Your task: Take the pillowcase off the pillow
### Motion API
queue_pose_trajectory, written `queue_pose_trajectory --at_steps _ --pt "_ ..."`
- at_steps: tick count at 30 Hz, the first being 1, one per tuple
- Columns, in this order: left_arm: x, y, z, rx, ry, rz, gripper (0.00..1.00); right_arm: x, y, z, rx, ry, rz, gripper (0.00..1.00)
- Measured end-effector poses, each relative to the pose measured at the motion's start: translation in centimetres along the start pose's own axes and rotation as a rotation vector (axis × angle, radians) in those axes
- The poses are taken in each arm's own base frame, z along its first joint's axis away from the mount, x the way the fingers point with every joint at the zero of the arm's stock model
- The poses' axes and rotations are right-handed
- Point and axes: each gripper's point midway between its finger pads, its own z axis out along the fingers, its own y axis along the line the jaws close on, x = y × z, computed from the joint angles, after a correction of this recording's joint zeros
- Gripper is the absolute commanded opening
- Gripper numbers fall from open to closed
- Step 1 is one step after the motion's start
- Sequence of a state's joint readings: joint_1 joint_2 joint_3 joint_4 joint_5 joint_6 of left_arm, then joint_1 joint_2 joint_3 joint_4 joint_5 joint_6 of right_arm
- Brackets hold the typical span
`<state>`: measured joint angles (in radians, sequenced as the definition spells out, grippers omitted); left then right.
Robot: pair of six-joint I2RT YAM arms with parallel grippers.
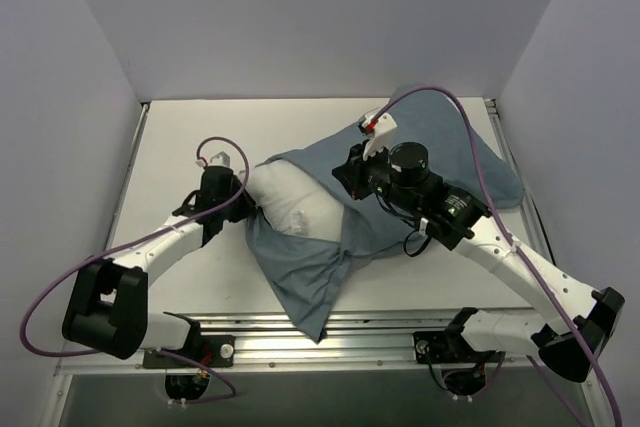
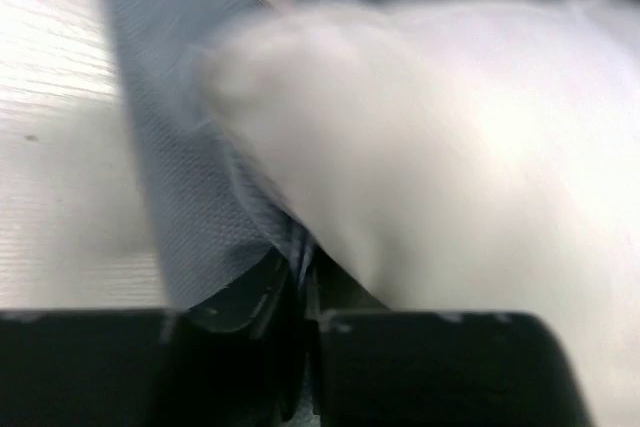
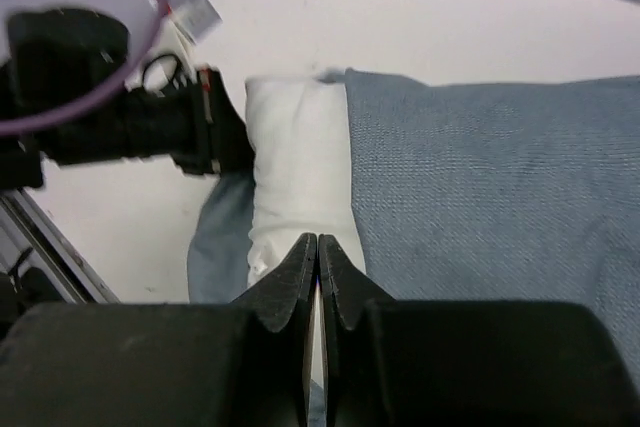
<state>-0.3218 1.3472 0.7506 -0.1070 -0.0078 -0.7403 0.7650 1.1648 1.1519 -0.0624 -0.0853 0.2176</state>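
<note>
The pillow [image 1: 290,202] lies mid-table with its long axis running from left to far right. Only its left end shows, white and bare. The rest is inside the pillowcase [image 1: 305,282], whose mouth opens to the left and whose closed end points far right. A loose flap of it trails toward the near edge.

The left gripper [image 1: 238,205] sits against the bare left end. In its wrist view the fingers [image 2: 240,297] are pressed together on a fold of blue cloth just under the pillow, so it seems to hold the case's lower lip. The view is blurred.

The right gripper [image 1: 352,172] is up in the air, clear of the pillow and case. Its fingers [image 3: 290,277] are together. They pinch neither hem nor pillow.

The move turns on that axis. The covered length lies to the right of both grippers, so the case has to slide right off the pillow, or the pillow left out of the mouth. The right arm is nearer the covered part, the left nearer the bare end. A pull across the axis would likely just bunch the cloth.
</note>
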Motion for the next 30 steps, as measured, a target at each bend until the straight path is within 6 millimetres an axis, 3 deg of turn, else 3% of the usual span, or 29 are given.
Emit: queue_pose_trajectory --at_steps 2,5,6,8,10,11,14,20,25,30 --pt "1.5 -0.6 0.6 0.029 0.016 0.005 0.2 -1.6 0.4 0.0 -0.015 -0.062 0.014 0.0" --pt "3.9 -3.9 0.4 0.123 0.037 0.073 0.42 -2.6 0.7 1.2 -0.024 -0.107 0.03 0.0" --pt "4.3 -4.8 0.1 0.15 0.038 0.091 0.58 -2.4 0.6 2.1 -0.021 -0.101 0.034 0.0" --pt "4.9 -5.6 -0.4 0.174 0.047 0.11 0.73 -1.8 0.4 3.6 -0.008 -0.076 0.037 0.0" --pt "4.6 -5.7 -1.1 0.172 0.035 0.11 0.9 -0.5 0.0 5.4 0.011 -0.03 0.036 0.08" --pt "4.2 -5.6 -1.7 0.169 0.021 0.112 0.93 0.2 -0.3 5.9 0.025 -0.009 0.036 0.13" --pt "2.8 -5.6 -4.0 0.164 -0.03 0.106 0.97 1.9 -1.4 6.0 0.079 0.048 0.032 0.34" --pt "2.2 -4.9 -8.5 0.169 -0.061 0.107 0.97 2.4 -3.5 3.5 0.198 0.063 0.024 0.55" --pt "3.7 -7.4 -10.6 0.292 -0.02 0.133 0.97 3.9 -5.7 0.2 0.306 0.077 0.044 0.57" --pt "7.3 -10.6 -9.4 0.384 0.071 0.198 0.97 5.9 -9.8 -1.9 0.45 0.105 0.128 0.62"
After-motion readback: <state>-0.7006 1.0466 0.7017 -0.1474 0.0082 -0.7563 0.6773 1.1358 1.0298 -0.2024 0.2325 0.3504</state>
